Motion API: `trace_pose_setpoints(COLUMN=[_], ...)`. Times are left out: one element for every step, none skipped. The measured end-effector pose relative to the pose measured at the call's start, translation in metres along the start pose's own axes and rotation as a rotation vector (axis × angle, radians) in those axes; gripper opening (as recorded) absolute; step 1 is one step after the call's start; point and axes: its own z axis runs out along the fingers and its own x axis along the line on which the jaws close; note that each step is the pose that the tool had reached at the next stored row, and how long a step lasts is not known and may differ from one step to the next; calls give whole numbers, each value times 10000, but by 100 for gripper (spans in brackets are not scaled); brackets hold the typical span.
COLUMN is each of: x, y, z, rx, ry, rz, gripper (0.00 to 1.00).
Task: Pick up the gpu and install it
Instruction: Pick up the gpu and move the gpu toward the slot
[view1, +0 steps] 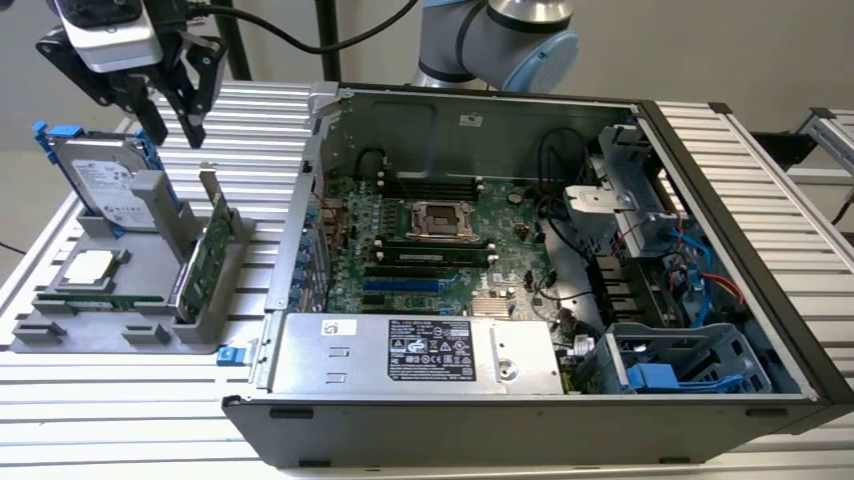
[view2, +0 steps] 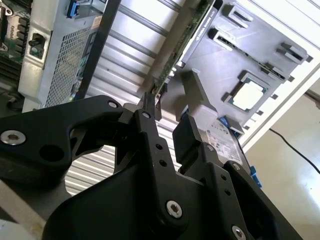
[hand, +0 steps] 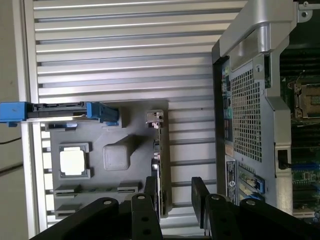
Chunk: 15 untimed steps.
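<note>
The gpu stands on edge in a slot of the grey holder at the exterior view's left, its silver bracket pointing up. My gripper hangs open well above the holder, over its far end, and holds nothing. In the first wrist view the gpu appears edge-on below my gripper, in line with the gap between the two black fingers. In the second wrist view the card's thin green edge runs beyond my gripper.
The open computer case lies at the exterior view's right, with the motherboard exposed and a silver power supply at the front. The holder also carries a hard drive with blue rails, a processor and a memory stick.
</note>
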Motion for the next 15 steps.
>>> trace_pose_setpoints(x=[0, 0, 0, 0, 0, 0, 0, 1, 1, 1, 1, 1, 1, 1, 1], y=[0, 0, 0, -1, -1, -1, -1, -1, -2, -2, -2, -3, -3, -3, -4], z=[3, 6, 10, 13, 17, 20, 24, 28, 33, 38, 45, 51, 57, 65, 71], rx=[0, 0, 0, 0, 1, 1, 0, 0, 1, 0, 0, 0, 0, 0, 0], ry=[0, 1, 0, 0, 1, 1, 0, 1, 1, 0, 0, 0, 1, 0, 0], rz=[0, 0, 0, 0, 0, 0, 0, 0, 0, 0, 0, 0, 0, 0, 0], gripper=[100, 100, 100, 100, 100, 100, 100, 100, 100, 100, 100, 100, 100, 100, 100])
